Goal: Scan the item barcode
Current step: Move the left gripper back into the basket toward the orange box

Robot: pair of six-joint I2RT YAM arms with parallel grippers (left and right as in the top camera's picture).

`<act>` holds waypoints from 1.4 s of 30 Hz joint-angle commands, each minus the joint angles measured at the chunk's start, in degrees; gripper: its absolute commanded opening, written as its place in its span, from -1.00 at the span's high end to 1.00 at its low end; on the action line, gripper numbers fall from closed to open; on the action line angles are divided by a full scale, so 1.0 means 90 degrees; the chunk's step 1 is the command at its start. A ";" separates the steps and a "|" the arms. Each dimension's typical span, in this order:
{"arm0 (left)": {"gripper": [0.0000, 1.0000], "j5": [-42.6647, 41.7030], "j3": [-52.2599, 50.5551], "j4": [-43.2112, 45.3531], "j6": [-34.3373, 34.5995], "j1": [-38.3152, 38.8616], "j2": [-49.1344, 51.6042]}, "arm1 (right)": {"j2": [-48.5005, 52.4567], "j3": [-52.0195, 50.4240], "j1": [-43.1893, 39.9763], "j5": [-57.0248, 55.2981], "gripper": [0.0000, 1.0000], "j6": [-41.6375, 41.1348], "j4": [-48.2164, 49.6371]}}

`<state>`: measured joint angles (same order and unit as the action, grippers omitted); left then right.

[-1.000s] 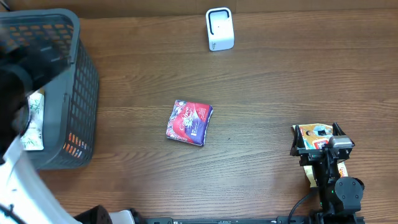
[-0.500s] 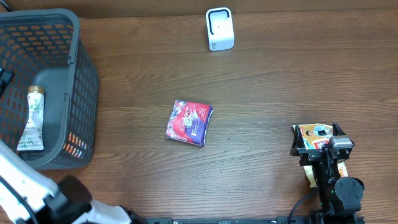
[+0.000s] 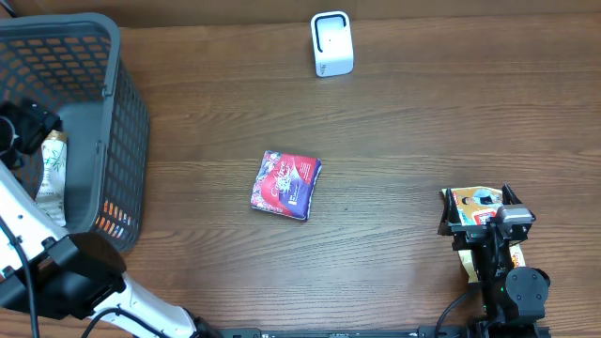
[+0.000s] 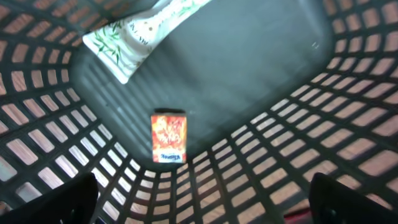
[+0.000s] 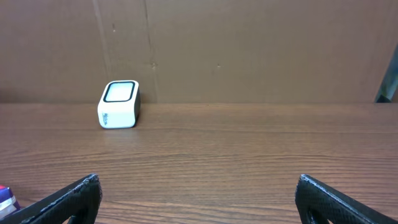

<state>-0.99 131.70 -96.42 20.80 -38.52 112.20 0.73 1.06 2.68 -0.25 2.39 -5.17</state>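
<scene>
Three views logged.

Overhead: the left gripper (image 3: 26,127) is seen inside the grey basket (image 3: 122,113) at the left edge of the table (image 3: 404,122). Beside it, a white tube (image 3: 52,174) lies on the basket floor. A red pouch (image 3: 286,185) lies flat at mid-table, well apart from the white scanner (image 3: 331,43) at the far edge. The right gripper (image 3: 477,208) rests at the near right over a printed pack (image 3: 470,198); contact cannot be told.

Left wrist: jaws are spread wide, with nothing between them. A small orange box (image 4: 168,137) lies flat on the basket floor, almost under the gripper, and the tube lies apart from it toward the far wall. The box is judged to be the item to take. A straight descent is advised, with the fingers set across the box's narrow sides and kept off the mesh wall, so that the barcode face is left uncovered.

Right wrist: jaws wide and empty. The scanner is seen upright ahead, to the left.
</scene>
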 commanded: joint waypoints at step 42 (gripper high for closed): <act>0.31 -0.0036 -0.5948 0.4065 -0.0002 0.0075 0.0092 | -0.0063 -0.0068 0.0034 -0.0012 -1.00 0.0029 0.0046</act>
<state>-1.98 79.26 -60.25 20.95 -38.22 112.62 0.73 1.06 2.68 -0.25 2.39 -5.13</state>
